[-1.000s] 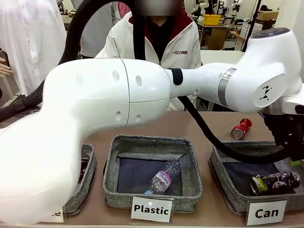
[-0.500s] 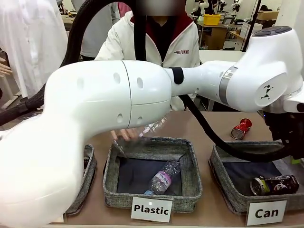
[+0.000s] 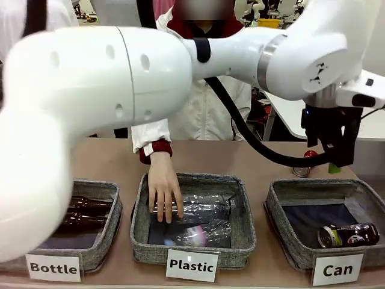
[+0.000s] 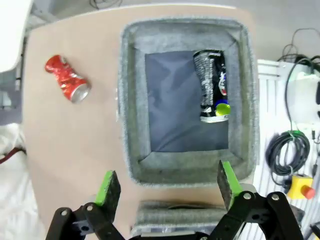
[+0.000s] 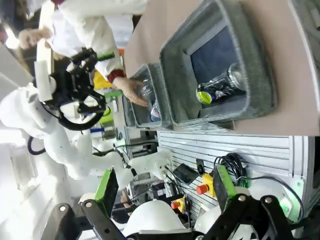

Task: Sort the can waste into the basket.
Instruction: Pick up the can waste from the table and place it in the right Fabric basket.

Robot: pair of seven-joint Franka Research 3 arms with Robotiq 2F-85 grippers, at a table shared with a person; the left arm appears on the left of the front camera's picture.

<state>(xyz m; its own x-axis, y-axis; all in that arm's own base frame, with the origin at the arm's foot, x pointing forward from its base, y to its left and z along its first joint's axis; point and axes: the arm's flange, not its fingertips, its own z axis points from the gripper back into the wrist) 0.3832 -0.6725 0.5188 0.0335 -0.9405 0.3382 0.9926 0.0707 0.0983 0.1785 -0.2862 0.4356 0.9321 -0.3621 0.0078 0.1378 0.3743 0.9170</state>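
Between the left tool's (image 4: pixel 167 182) green pads nothing is held. The jaws stand spread wide and empty, and the tool has lifted clear of the basket (image 4: pixel 131 125), up a little from where it was a second ago. Straight ahead of it, the black can (image 4: pixel 212 85) now lies on its side on the dark lining, let go, so one piece of the can waste is sorted. Off to the tool's side, outside the basket wall, the red can (image 4: pixel 67 79) lies on the counter (image 4: pixel 75 160), not yet fetched; it looks like the next pick. Farther off, the right tool (image 5: pixel 165 186) hangs spread and empty, and a person's hand (image 3: pixel 163 192) has come into the Plastic basket (image 3: pixel 139 211) with a clear bottle (image 3: pixel 204 208).
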